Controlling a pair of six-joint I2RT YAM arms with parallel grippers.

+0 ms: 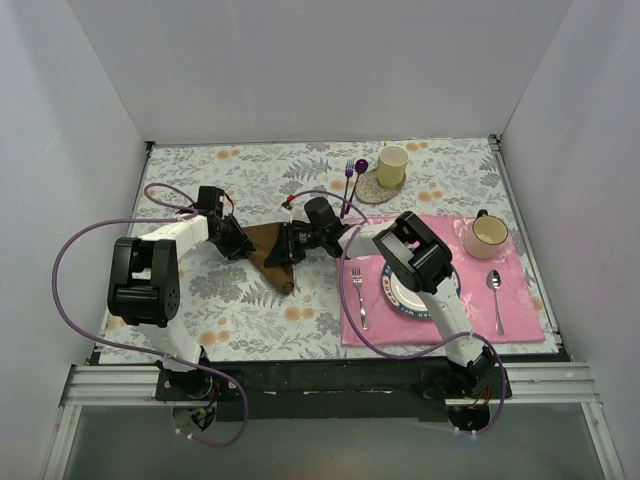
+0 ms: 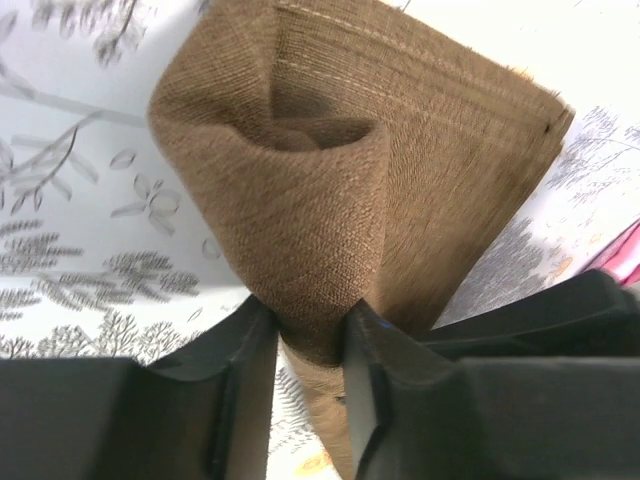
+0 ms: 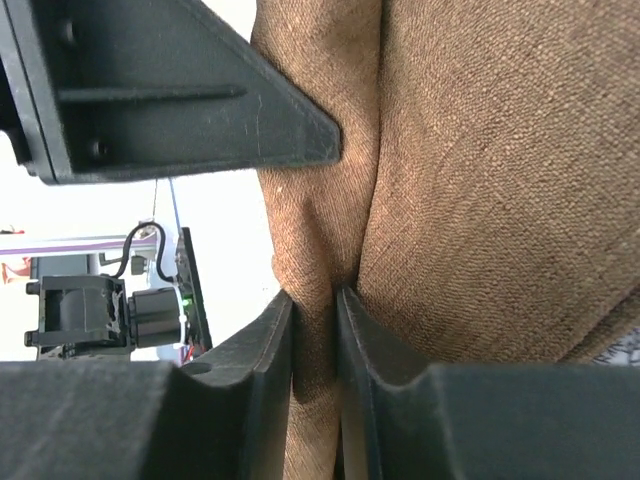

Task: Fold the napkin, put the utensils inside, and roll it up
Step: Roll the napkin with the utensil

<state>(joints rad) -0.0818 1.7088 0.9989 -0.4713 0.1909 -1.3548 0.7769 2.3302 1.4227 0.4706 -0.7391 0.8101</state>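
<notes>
I see the brown napkin (image 1: 266, 248) bunched up over the floral worktop (image 1: 250, 310), between my two arms and left of the pink placemat (image 1: 520, 300). The left jaws are clamped on one folded end of it, and the right jaws pinch a fold on the opposite side. A fork (image 1: 358, 297) and spoon (image 1: 495, 290) lie on the placemat.

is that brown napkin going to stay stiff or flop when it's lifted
Probably floppy: the napkin curls into a soft fold above the left hand. Likely light, as it bunches thin in the right hand. The weave looks coarse, so it's probably not slippery.
</notes>
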